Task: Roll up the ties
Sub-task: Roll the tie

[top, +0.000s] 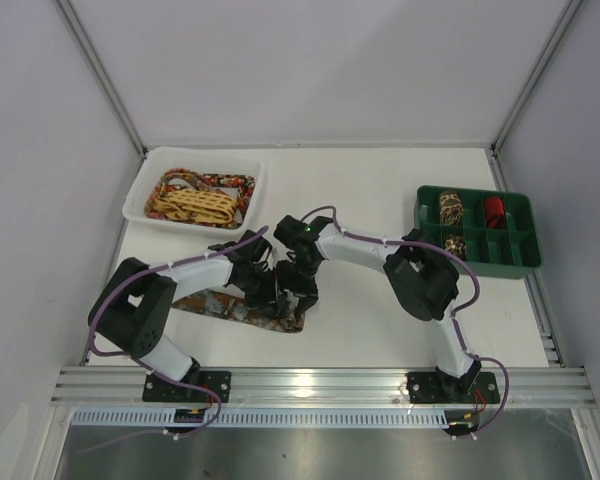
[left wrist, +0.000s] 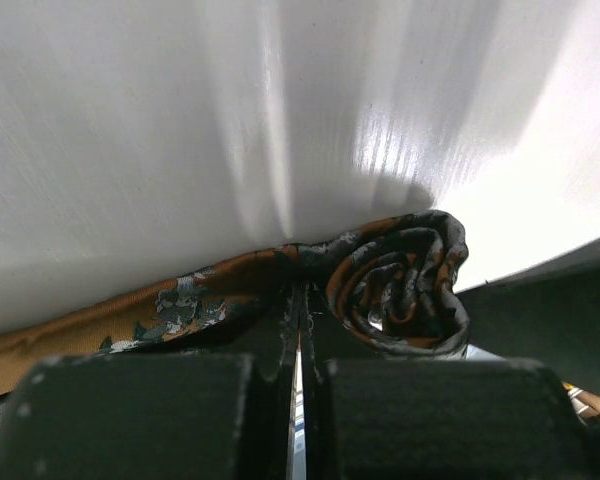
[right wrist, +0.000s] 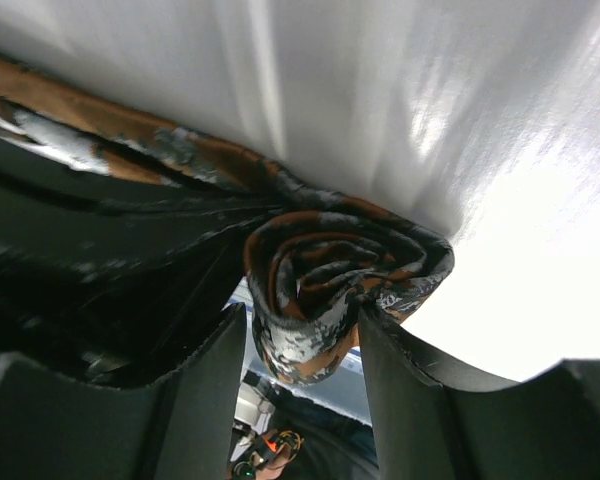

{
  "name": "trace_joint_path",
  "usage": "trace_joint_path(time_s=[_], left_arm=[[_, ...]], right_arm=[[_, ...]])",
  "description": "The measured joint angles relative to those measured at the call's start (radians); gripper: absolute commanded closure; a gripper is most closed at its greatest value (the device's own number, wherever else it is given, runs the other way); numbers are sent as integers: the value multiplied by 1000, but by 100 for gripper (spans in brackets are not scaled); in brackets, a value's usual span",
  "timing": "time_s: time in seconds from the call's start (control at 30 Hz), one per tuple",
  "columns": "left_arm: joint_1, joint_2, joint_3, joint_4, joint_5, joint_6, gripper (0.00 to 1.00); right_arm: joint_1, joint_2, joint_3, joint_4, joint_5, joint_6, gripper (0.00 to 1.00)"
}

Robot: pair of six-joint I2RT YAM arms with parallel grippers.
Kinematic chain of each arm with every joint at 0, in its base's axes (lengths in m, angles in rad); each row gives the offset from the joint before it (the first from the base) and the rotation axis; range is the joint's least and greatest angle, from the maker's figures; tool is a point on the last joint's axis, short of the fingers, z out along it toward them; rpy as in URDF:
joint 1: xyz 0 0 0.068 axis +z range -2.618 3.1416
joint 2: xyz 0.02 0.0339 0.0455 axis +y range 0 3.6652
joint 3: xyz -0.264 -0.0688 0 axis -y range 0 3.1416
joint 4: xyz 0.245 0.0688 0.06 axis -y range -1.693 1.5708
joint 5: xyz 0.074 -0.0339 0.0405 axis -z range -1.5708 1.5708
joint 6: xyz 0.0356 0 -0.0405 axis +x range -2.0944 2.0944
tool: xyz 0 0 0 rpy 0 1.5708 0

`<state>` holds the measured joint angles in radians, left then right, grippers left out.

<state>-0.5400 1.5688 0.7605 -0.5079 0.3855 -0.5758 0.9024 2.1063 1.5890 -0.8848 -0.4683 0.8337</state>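
Both arms are bent in over the middle of the white table, heads almost touching, working on the dark brown and orange mottled tie. Most of it lies flat as a strip running off toward the left arm's base, and its end is wound into a small coil right where the two grippers meet. The left gripper is pressed together to a hairline slit. It nips the fabric just beside the coil, and the cloth bunches at its tips. The right gripper is spread, its dark fingers standing on either side of the coil with the roll filling the gap and touching both. I can't tell whether they squeeze it or only stand against it. At the back left is a white tray holding a yellow lattice tie loosely piled on a red-floral tie. Over on the right is a green divided tray with rolled ties in its compartments: a brown mottled roll, a red roll next to it, and another mottled roll in front.
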Motion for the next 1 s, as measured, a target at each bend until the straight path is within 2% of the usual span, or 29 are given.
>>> trace_joint_path(time_s=[0.3,0.43,0.73,0.97,1.0], left_arm=[[0,0,0,-1,-1,0,99],[0,0,3,-8,-7,0,99],[0,-1,44,-89,-107,0,99],[0,-28,50,-128,-180,-1,93],[0,-33,50,-132,-187,-1,89]], right_arm=[[5,-43,-4,25,4,-5,48],[5,-44,-19,56,-11,-17,54],[6,-44,-63,158,-46,-33,56],[8,-44,-65,183,-49,-58,56],[8,-44,-65,183,-49,-61,56]])
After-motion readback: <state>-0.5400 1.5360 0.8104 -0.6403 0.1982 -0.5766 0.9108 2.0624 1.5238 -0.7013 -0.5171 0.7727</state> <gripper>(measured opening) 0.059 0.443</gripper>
